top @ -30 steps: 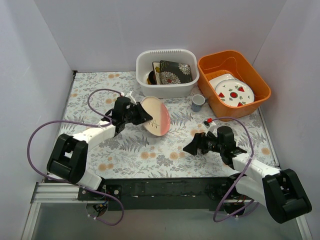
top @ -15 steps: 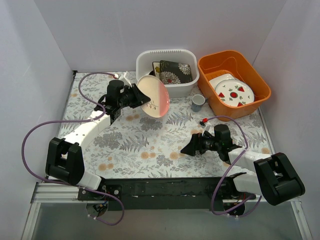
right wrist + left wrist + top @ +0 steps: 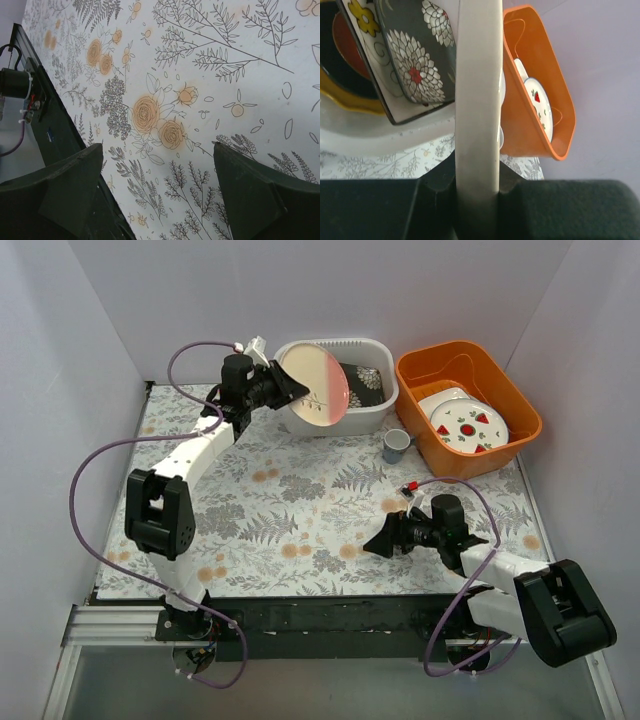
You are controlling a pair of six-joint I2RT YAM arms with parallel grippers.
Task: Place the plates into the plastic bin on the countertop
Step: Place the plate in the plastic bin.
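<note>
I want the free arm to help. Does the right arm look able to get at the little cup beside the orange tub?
Probably yes. The right gripper is open and empty above the countertop, and nothing lies between it and the cup, which stands beside the orange tub.

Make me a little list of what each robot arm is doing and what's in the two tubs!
left gripper: shut on the pink plate, held tilted over the white bin
right gripper: open, empty, low over the countertop
in the white bin: black flowered plate, plus other plates partly hidden
in the orange tub: white plates with red fruit marks
in front of the tubs: a small cup
</note>
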